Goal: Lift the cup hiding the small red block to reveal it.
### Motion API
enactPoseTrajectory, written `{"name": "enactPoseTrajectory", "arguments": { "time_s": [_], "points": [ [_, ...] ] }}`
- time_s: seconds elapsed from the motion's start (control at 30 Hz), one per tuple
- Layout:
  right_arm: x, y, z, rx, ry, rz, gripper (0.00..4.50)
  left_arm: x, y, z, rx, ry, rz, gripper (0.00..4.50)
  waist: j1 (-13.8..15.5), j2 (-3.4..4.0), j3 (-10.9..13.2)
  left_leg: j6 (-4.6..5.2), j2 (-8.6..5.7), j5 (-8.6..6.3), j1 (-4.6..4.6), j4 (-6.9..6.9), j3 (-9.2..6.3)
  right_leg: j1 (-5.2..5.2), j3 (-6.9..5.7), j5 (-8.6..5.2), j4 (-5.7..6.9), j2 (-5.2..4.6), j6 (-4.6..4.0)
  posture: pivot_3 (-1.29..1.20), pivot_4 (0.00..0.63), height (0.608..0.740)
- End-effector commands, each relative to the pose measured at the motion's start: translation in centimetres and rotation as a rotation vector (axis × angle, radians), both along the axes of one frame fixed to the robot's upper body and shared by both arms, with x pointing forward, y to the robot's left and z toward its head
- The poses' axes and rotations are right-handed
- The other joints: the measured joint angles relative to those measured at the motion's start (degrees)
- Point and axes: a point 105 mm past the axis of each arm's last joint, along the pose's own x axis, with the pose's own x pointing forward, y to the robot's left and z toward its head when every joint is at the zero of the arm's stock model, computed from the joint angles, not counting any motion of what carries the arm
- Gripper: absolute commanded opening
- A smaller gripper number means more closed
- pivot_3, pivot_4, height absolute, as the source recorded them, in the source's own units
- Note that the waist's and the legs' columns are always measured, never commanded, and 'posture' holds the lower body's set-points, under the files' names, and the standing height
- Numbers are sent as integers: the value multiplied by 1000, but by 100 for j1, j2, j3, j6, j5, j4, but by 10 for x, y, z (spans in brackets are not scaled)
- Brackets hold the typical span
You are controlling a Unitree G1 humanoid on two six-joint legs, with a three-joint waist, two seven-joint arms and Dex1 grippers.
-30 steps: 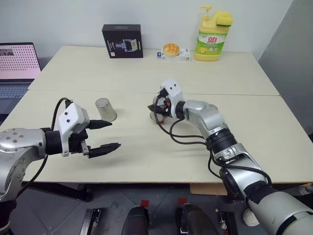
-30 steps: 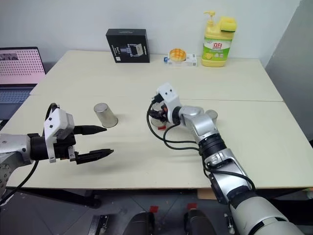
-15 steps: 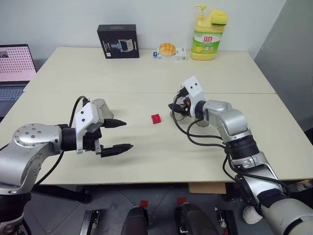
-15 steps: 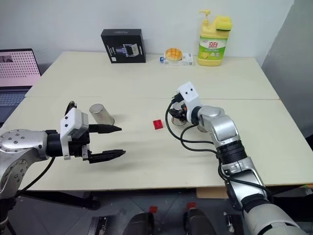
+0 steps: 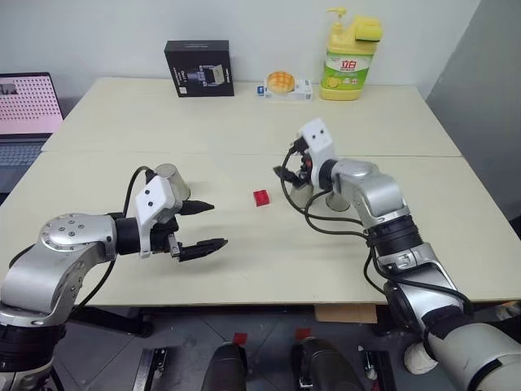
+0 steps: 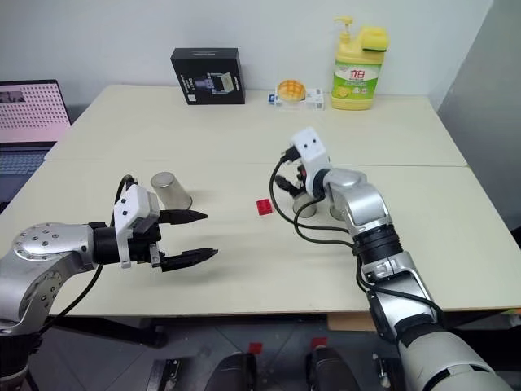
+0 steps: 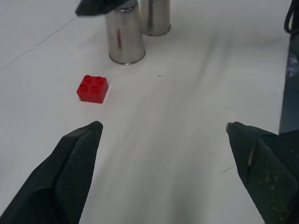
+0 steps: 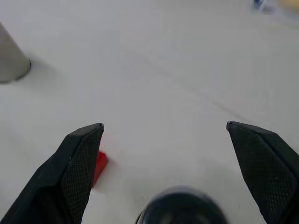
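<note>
Left eye view, small red block [image 5: 260, 197] uncovered, beside right claw [image 5: 290, 181]

Two head cameras looked forward and down across a pale table [image 5: 244, 130], the right eye view set slightly to the side of the left, both sharing the whole tabletop. The left wrist camera sat low and close over the table, facing a red block [image 7: 92, 88] and two steel cups [image 7: 124, 37]. The right wrist camera looked at a slant across the table, the same block [image 8: 99, 164] partly hidden behind its left finger.
</note>
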Motion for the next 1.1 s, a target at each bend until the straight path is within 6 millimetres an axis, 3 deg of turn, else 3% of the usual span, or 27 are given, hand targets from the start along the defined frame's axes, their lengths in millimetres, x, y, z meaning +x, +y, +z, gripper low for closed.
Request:
{"name": "enactPoseTrajectory", "arguments": {
  "time_s": [0.03, 0.1, 0.27, 0.37, 0.43, 0.67, 1.1],
  "points": [
    [-37, -7, 74, 168, -178, 142, 4488, 4, 19, 17, 28, -97, 111, 4500, 4, 1, 0, 0, 2, 0, 0, -1, 0, 0, 0, 0, 0, -2, 0, 0, 150, 740],
    [-56, -12, 81, 188, -225, 208, 4488, 3, 23, 21, 15, -103, 135, 4500, 12, 0, 0, 0, 6, 0, -3, -3, -5, 0, -4, 0, -2, -6, 1, 0, 150, 740],
    [-116, -32, 50, 105, -202, 404, 4488, -4, 39, 30, 15, -104, 176, 4500, 45, -7, -4, 0, 4, -1, 0, -4, -7, 12, -13, -2, -12, -18, 3, 0, 150, 740],
    [-135, -40, 25, 56, -122, 435, 4488, -10, 46, 26, 53, -96, 182, 4500, 21, 10, 6, 0, 0, 0, 0, -3, 3, 9, 1, -3, -15, -24, 5, 0, 150, 740],
    [-137, -49, 9, 4, -99, 404, 4488, -11, 51, 26, 46, -92, 202, 4500, -11, 11, 7, 0, 3, 0, 14, -2, 9, 13, 6, -3, -13, -25, 5, 0, 150, 740],
    [-146, -83, -14, -56, -29, 330, 4488, -12, 67, 22, 73, -70, 252, 4500, 13, 9, 6, 0, 0, 0, 49, -3, -1, 33, 2, -10, -2, -17, -8, 0, 150, 740],
    [-141, -101, -19, -76, -41, 261, 4488, -7, 60, 26, 49, -95, 217, 4500, 11, 9, 6, 0, -1, 0, 46, -5, 0, 33, 2, -13, -7, -17, -10, 0, 150, 740]
  ]
}}
